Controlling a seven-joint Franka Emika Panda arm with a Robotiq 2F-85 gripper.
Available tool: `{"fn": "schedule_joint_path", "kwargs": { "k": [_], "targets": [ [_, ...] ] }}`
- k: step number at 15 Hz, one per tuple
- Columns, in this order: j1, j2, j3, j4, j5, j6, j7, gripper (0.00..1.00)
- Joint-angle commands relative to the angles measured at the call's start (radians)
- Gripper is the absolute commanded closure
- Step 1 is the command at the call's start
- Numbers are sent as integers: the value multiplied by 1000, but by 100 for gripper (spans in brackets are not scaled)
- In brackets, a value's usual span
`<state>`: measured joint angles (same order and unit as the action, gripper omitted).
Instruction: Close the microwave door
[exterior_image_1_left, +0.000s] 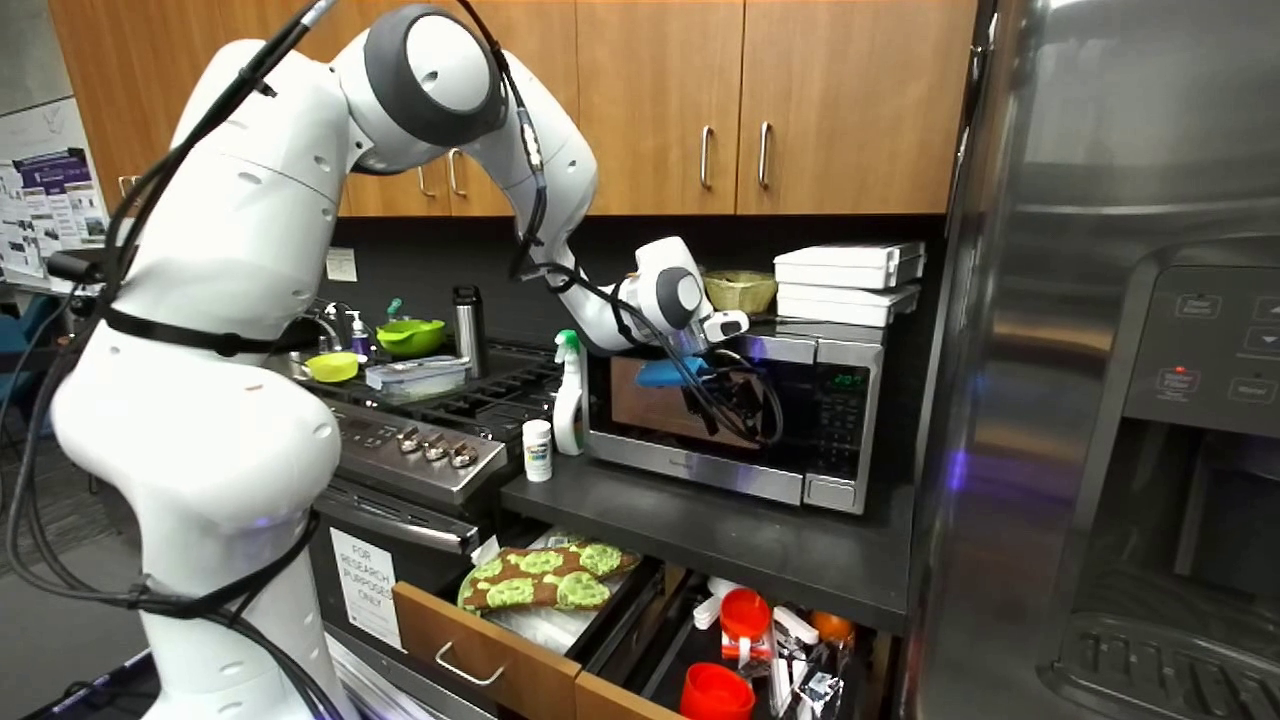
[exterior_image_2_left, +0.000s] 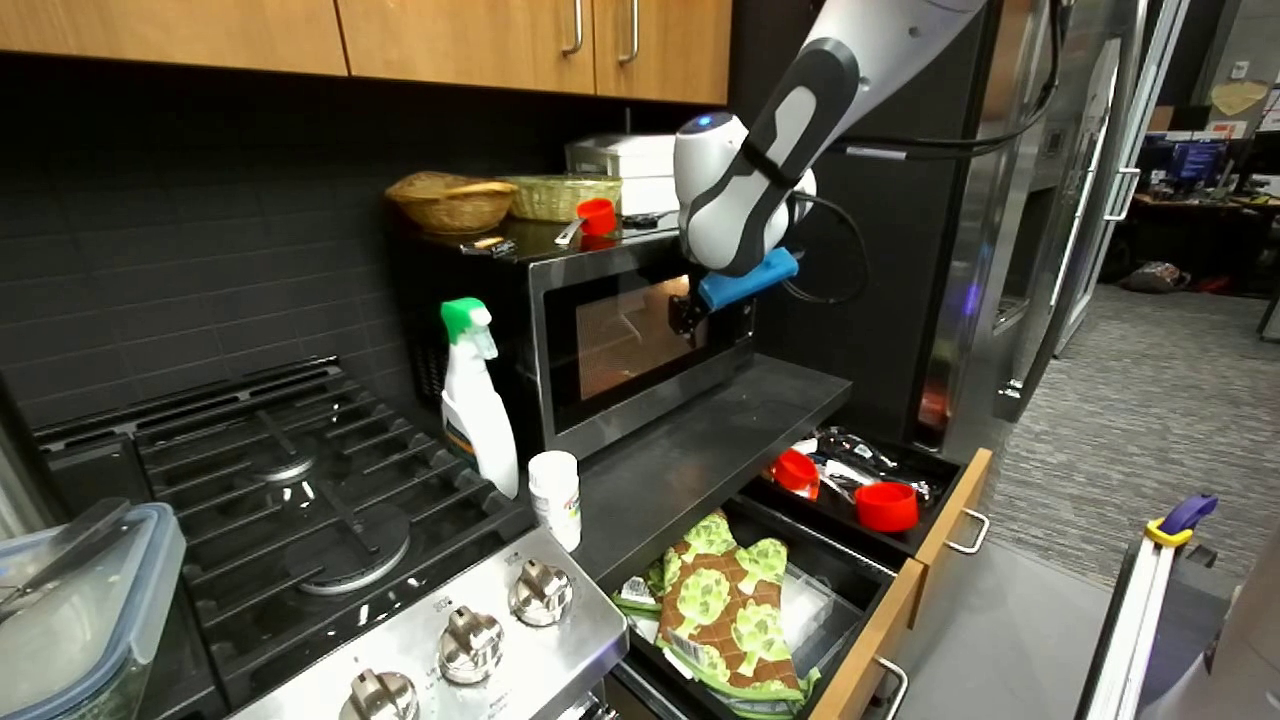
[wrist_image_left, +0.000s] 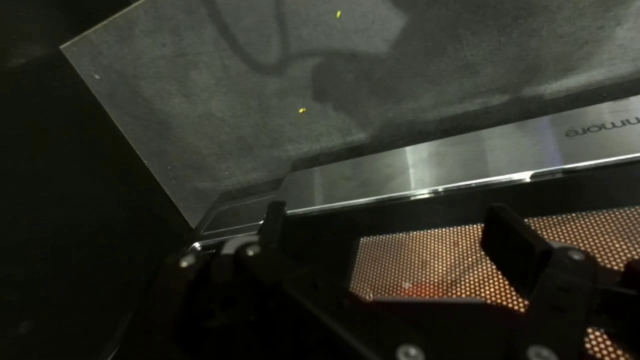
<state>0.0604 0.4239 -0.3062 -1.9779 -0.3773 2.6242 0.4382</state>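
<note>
The microwave door (exterior_image_1_left: 690, 472) is a steel-framed panel with a dark window that glows orange from inside. It shows in both exterior views (exterior_image_2_left: 620, 345) and in the wrist view (wrist_image_left: 440, 172). It stands nearly flush with the control panel (exterior_image_1_left: 840, 415); I cannot tell whether it is latched. My gripper (exterior_image_1_left: 715, 410) is in front of the right part of the window, close to it, pointing at the door. Contact cannot be made out. In the wrist view my gripper (wrist_image_left: 387, 232) has its fingers wide apart with nothing between them.
A spray bottle (exterior_image_1_left: 568, 400) and a white canister (exterior_image_1_left: 537, 450) stand left of the microwave. Baskets (exterior_image_2_left: 565, 197) and white boxes (exterior_image_1_left: 845, 285) sit on top. Two drawers (exterior_image_2_left: 740, 600) below are pulled out. A steel refrigerator (exterior_image_1_left: 1110, 150) stands to the right.
</note>
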Motion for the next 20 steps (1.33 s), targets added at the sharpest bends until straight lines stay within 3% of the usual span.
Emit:
{"fn": "schedule_joint_path", "kwargs": {
  "k": [1, 13, 20],
  "targets": [
    [34, 66, -49, 96, -56, 34, 114, 0],
    [54, 70, -100, 109, -108, 20, 212, 0],
    [12, -22, -30, 62, -2, -185, 130, 0]
  ]
}}
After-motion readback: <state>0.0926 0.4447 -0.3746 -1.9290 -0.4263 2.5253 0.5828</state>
